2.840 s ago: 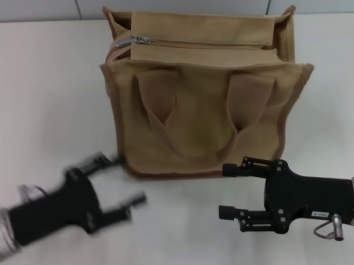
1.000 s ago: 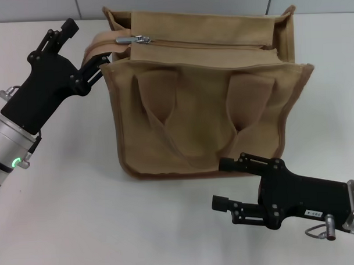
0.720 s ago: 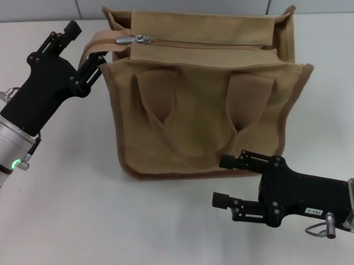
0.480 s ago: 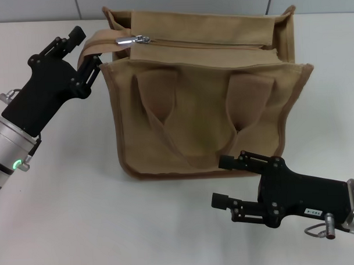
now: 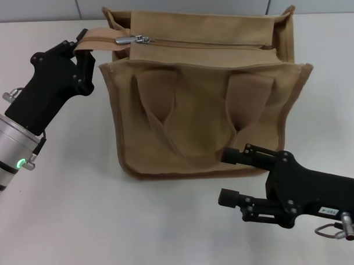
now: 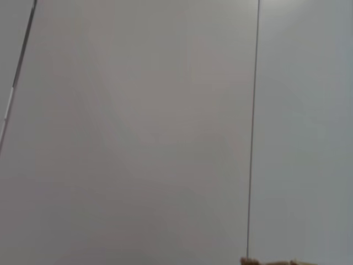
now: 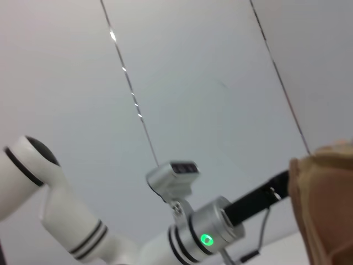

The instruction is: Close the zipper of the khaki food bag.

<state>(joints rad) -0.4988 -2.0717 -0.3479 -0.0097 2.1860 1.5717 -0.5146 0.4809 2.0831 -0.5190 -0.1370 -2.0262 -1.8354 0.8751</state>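
Note:
The khaki food bag (image 5: 205, 108) stands upright in the middle of the white table, one handle hanging down the front. The zipper (image 5: 209, 44) runs across the top panel, with the silver slider (image 5: 131, 39) at its left end. A tan fabric end tab (image 5: 101, 37) sticks out left of the slider. My left gripper (image 5: 84, 45) is at the bag's upper left corner, shut on this tab. My right gripper (image 5: 232, 177) is open and empty, low in front of the bag's bottom right corner. A sliver of tan fabric (image 6: 276, 263) shows in the left wrist view.
The white table (image 5: 69, 217) lies around the bag, with a grey wall behind. The right wrist view shows my left arm with its green light (image 7: 207, 239) and the bag's edge (image 7: 325, 210).
My left gripper, open at the bag's left corner a second ago, has shut on the end tab. My right gripper has risen slightly.

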